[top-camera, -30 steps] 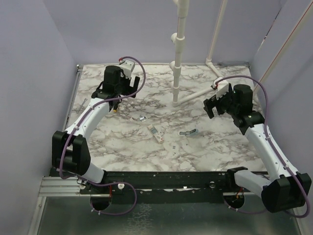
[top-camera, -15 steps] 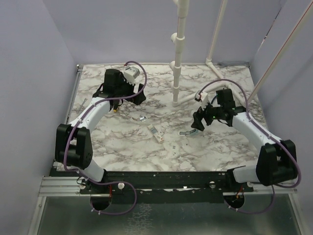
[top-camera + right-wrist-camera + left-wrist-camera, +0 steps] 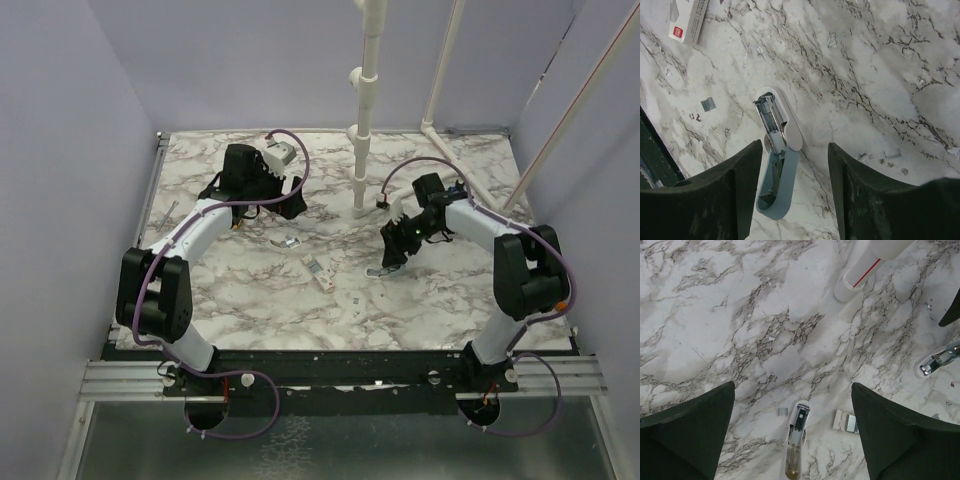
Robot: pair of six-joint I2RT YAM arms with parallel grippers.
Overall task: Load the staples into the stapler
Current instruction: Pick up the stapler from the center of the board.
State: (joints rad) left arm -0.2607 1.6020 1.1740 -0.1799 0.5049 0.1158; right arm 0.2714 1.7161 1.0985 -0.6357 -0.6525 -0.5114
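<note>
Marbled counter (image 3: 250, 290) is carrying everything, and your left claw (image 3: 793, 384) is hanging wide over it, holding nothing. Staples (image 3: 707, 104) are lying loose left of the stapler (image 3: 782, 135). Your right claw (image 3: 795, 144) is straddling that opened stapler, jaws partly apart, not yet gripping. Closing now is risking a twist or skid, since it is lying skewed between them.
</note>
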